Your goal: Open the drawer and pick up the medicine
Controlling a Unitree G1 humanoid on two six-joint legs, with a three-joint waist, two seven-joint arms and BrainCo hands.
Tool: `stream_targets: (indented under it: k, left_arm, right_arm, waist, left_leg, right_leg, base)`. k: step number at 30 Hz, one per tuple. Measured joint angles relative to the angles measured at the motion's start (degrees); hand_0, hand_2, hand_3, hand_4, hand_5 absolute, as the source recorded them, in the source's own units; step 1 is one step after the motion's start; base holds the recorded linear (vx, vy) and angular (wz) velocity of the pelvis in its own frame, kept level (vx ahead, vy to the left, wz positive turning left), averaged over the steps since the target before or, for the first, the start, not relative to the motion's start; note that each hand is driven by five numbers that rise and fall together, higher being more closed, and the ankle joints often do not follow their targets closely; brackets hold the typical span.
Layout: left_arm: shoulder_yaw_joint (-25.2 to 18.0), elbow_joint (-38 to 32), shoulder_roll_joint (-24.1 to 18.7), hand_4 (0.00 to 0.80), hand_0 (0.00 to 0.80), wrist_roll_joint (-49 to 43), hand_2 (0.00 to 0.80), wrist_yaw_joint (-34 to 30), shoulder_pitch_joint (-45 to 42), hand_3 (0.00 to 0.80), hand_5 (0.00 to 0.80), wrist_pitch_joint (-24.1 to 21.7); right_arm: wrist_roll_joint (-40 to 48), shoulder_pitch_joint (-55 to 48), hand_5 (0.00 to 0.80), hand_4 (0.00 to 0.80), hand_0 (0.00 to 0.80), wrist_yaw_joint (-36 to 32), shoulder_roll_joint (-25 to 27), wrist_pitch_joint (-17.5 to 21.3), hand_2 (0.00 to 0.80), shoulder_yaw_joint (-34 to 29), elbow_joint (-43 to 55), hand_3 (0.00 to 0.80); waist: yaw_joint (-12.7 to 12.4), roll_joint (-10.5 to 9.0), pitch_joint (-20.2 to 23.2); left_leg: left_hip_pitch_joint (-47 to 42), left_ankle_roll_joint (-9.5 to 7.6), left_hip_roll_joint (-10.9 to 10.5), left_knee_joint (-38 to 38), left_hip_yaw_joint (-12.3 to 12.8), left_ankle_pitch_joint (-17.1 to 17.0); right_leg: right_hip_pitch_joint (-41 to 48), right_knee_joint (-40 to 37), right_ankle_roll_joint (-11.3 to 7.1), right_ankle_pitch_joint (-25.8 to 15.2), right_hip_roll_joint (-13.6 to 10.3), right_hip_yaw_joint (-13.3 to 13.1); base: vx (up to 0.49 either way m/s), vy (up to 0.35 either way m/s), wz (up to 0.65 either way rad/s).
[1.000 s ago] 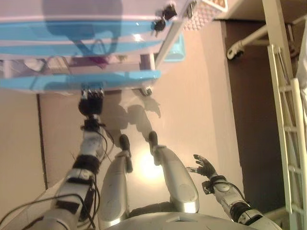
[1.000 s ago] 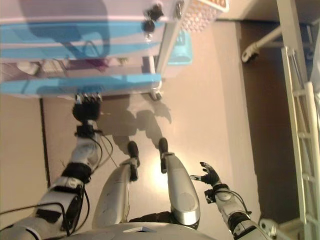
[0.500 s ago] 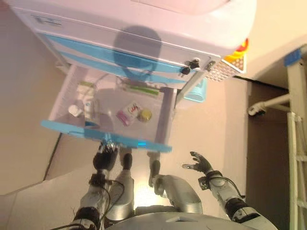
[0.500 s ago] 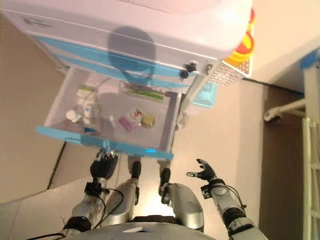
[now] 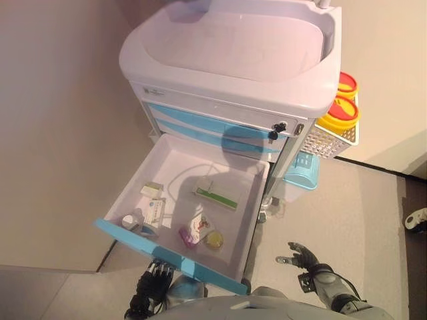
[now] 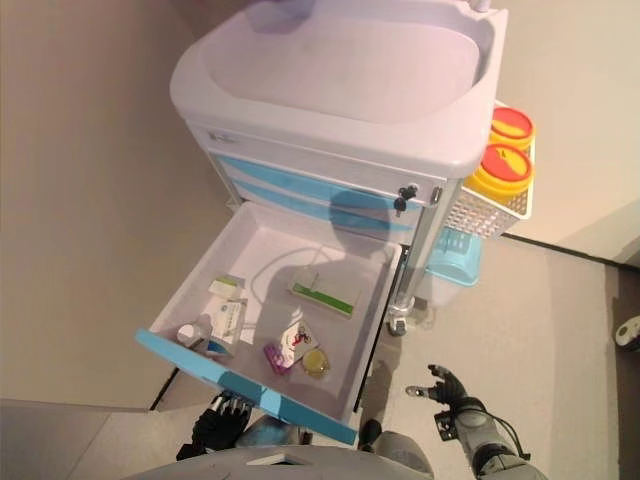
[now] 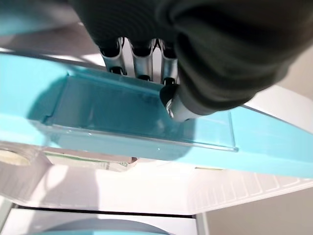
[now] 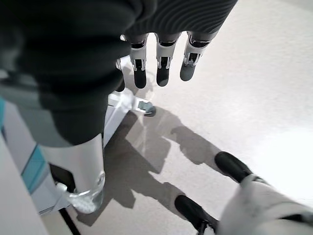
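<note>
The cart's lowest drawer (image 5: 131, 237), white inside with a blue front, stands pulled far out. In it lie a flat green-and-white box (image 5: 217, 194), two small white boxes (image 5: 153, 208), a white bottle (image 5: 129, 220), a pink-and-white sachet (image 5: 198, 227) and a round yellow tin (image 5: 214, 239). My left hand (image 5: 155, 285) is under the drawer's front edge. In the left wrist view its fingers (image 7: 139, 58) hook into the clear handle (image 7: 142, 128) on the blue front. My right hand (image 5: 303, 256) hangs open over the floor at the lower right, holding nothing.
The white cart (image 5: 233, 47) has a basin-shaped top and two shut blue drawers above the open one. A wire basket (image 5: 327, 141) with red-lidded yellow pots hangs on its right side, above a blue bin (image 5: 301, 175). A wall runs along the left. A cart caster (image 8: 146, 108) is near my right hand.
The camera has swung up from the floor to the whole cart. The drawer has come further out with my left hand on its handle. The right hand has stayed open.
</note>
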State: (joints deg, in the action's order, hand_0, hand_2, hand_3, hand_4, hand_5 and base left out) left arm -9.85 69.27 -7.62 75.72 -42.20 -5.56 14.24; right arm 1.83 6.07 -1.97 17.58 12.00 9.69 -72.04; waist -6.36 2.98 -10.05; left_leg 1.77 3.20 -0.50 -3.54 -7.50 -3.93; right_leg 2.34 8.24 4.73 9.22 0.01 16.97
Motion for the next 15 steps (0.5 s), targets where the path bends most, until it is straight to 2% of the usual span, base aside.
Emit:
stream_targets:
  k: [5,8,11,15]
  left_arm:
    - [2.7,1.2,0.1,0.0,0.0,-6.3,0.0,0.3,-0.8,0.0,0.0,-7.0]
    - [4.7,0.6,0.1,0.0,0.0,-8.7,0.0,2.5,-2.3,0.0,0.0,-14.2]
    - [5.6,-0.3,-0.1,0.0,0.0,-13.8,0.0,11.8,-2.5,0.0,0.0,-22.2]
    - [6.0,-0.3,-0.8,0.0,0.0,-21.3,0.0,23.0,-1.7,0.0,0.0,-27.0]
  right_arm:
    - [0.0,-1.3,0.0,0.0,0.0,0.2,0.0,1.9,0.0,0.0,-1.2,0.0]
    - [0.3,-2.2,0.0,0.0,0.0,0.2,0.0,3.4,0.0,-0.1,-1.1,0.0]
    - [1.3,-2.1,0.0,0.0,0.0,0.5,0.0,5.9,0.0,-0.1,-0.5,0.0]
    - [3.3,-2.5,0.0,0.0,0.0,0.6,-0.2,7.9,0.0,-0.1,0.5,0.0]
  waist:
    - [0.1,1.48,2.0]
    - [0.3,2.24,3.5]
    - [0.4,2.34,4.2]
    - [0.9,-0.13,5.2]
  left_leg:
    - [-0.1,-0.03,-0.5,0.4,0.0,0.0]
    - [-0.8,-0.41,-0.5,1.6,0.2,-0.2]
    - [-1.5,-0.49,-0.4,2.0,0.7,-0.2]
    - [-1.7,-0.73,0.0,2.4,1.5,-0.1]
  right_leg:
    - [0.0,0.2,-0.53,0.4,-0.5,0.1]
    - [0.0,0.2,-0.6,0.4,-0.4,0.0]
    - [0.1,0.4,-0.7,0.4,-0.2,-0.4]
    - [0.0,0.3,-0.72,0.4,0.1,-0.9]
  base:
    - [0.014,0.013,0.03]
    - [0.036,0.018,-0.02]
    - [0.039,0.016,-0.07]
    - [0.031,0.024,-0.07]
